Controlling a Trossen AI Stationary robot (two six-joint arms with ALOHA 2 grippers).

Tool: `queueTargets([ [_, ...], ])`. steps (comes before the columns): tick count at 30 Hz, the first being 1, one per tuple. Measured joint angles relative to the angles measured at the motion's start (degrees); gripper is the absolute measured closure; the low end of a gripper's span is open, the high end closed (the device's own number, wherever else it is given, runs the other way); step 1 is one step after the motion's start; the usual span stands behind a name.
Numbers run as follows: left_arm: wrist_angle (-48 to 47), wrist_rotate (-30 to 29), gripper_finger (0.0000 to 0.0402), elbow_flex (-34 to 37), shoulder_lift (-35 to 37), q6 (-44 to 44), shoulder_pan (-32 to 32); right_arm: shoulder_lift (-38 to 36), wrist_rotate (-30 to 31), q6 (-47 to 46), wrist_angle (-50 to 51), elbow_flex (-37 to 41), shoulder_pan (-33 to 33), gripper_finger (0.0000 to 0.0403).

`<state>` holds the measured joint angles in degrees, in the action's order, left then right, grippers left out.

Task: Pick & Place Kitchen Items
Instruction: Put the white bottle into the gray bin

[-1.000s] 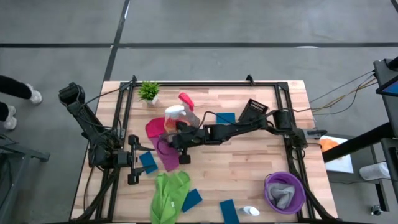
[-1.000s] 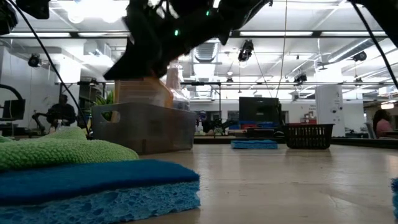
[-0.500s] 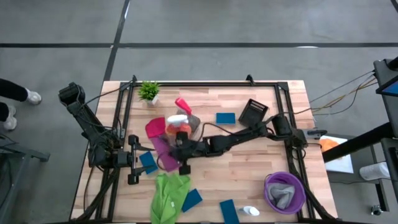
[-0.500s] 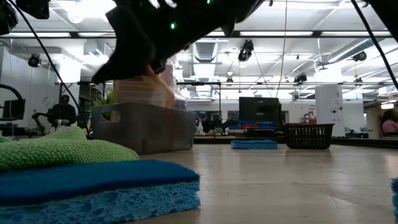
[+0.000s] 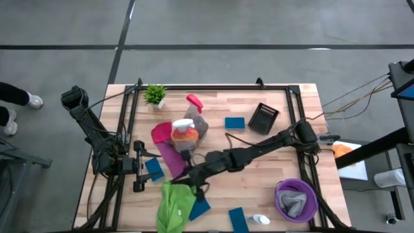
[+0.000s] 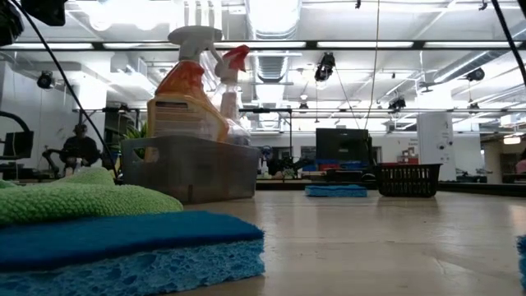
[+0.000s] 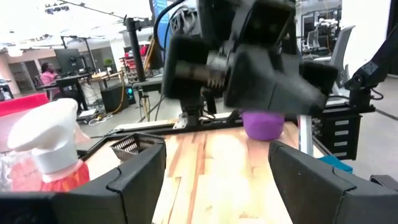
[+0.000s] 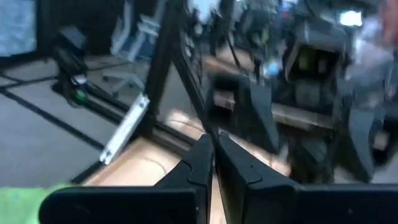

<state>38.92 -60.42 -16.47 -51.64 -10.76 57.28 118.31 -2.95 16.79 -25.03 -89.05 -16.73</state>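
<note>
An orange spray bottle with a white trigger (image 5: pixel 184 133) (image 6: pixel 191 90) stands upright in a clear bin (image 6: pixel 193 168), beside a red-topped bottle (image 5: pixel 194 102). A magenta cloth (image 5: pixel 165 147) lies against the bin's left side. Nearer lie a green cloth (image 5: pixel 174 202) and blue sponges (image 5: pixel 199 208) (image 5: pixel 236 219). My right gripper (image 5: pixel 189 176) (image 8: pixel 213 152) is shut and holds nothing; it hovers between the magenta and green cloths. My left gripper (image 5: pixel 141 167) (image 7: pixel 217 186) waits open at the table's left, with a blue sponge (image 5: pixel 154 168) just in front of it.
A purple bowl holding a grey cloth (image 5: pixel 296 199) sits at the near right, with a white-topped bottle (image 5: pixel 259 220) at the near edge. A black basket (image 5: pixel 263 118) and another sponge (image 5: pixel 235 122) lie far right of the bin. A potted plant (image 5: pixel 155 95) stands at the far left.
My right gripper, shut throughout, has drawn away from the bin, going up and toward the table's near edge, and now hovers by the green cloth. In the low view the arm has left the picture, uncovering both bottles.
</note>
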Motion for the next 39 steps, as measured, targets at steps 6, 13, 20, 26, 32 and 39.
queueTargets([
  [6, -0.2, 0.3, 0.0120, 0.0, -1.7, 1.3, 0.0, -8.6, -3.8, 2.2, 1.0, 8.2, -0.3, 0.0385],
  [13, 0.2, -0.1, 0.0120, 0.0, -3.3, 2.3, 0.0, -23.4, 1.8, -7.9, 25.8, 11.7, -2.1, 0.0356],
  [20, 0.0, -0.2, 0.0120, 0.0, -3.3, 3.2, 0.0, -31.6, 13.7, -17.4, 50.7, 8.8, -8.8, 0.0203],
  [26, 0.0, -0.2, 0.0120, 0.0, -3.3, 3.1, 0.0, -30.3, 15.2, -34.9, 70.4, 0.8, -14.8, 0.0124],
  [32, 0.0, -0.2, 0.0120, 0.0, -3.3, 3.1, 0.0, -24.2, 15.0, -49.1, 86.0, -7.7, -20.0, 0.0118],
  [39, -0.2, -0.2, 0.0120, 0.0, -3.3, 3.1, 0.0, -17.7, 8.3, -65.1, 95.7, -15.0, -24.9, 0.0119],
])
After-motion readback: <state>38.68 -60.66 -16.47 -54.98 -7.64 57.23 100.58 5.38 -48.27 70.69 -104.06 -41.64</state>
